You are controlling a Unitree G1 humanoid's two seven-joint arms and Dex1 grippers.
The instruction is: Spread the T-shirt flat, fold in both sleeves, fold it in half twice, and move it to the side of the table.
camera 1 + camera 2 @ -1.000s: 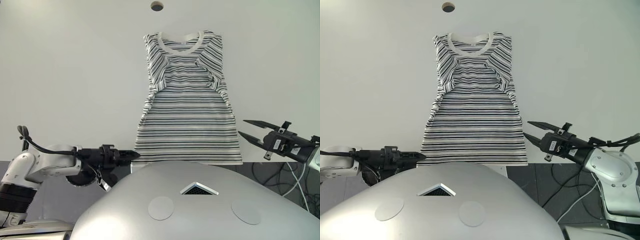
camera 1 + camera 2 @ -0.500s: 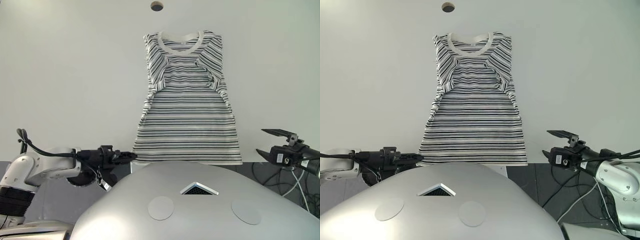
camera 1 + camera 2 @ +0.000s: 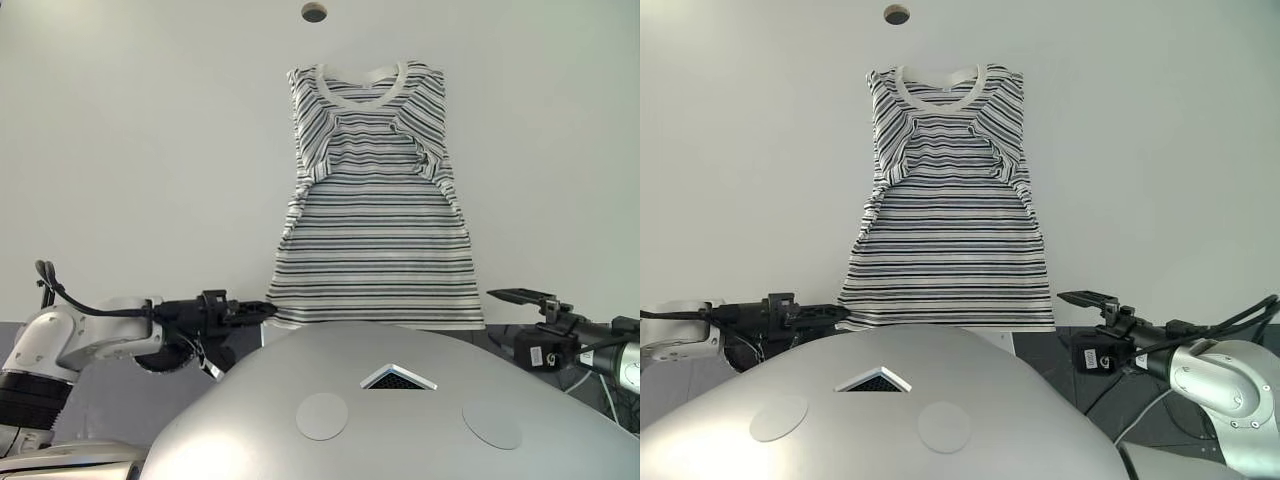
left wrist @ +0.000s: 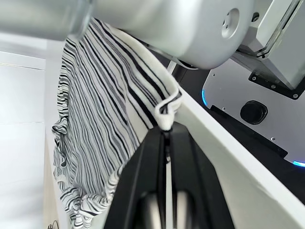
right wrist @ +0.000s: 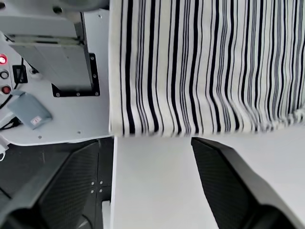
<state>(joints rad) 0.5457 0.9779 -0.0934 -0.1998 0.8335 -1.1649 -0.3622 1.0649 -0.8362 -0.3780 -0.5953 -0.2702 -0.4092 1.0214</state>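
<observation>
Looking from the head, we are seeing the T-shirt (image 3: pixel 375 215) lying on the table (image 3: pixel 140 160), sleeves folded in, hem (image 3: pixel 375 318) at the near edge. Left wrist: our left gripper (image 4: pixel 167 132) is pinching the hem's corner. Right wrist: our right gripper (image 5: pixel 145 142) is hanging open beside the hem.

Stretches wide as a plain white table (image 3: pixel 120 150); bears a striped T-shirt (image 3: pixel 375 220) lying flat on the middle, collar toward 12 o'clock, hem toward 6 o'clock close to the near edge; sleeves folded in over the chest, cloth widening from shoulders to hem; carries also a small dark round spot (image 3: pixel 314 12) at 11 o'clock from the collar, near it but apart from the cloth.
</observation>
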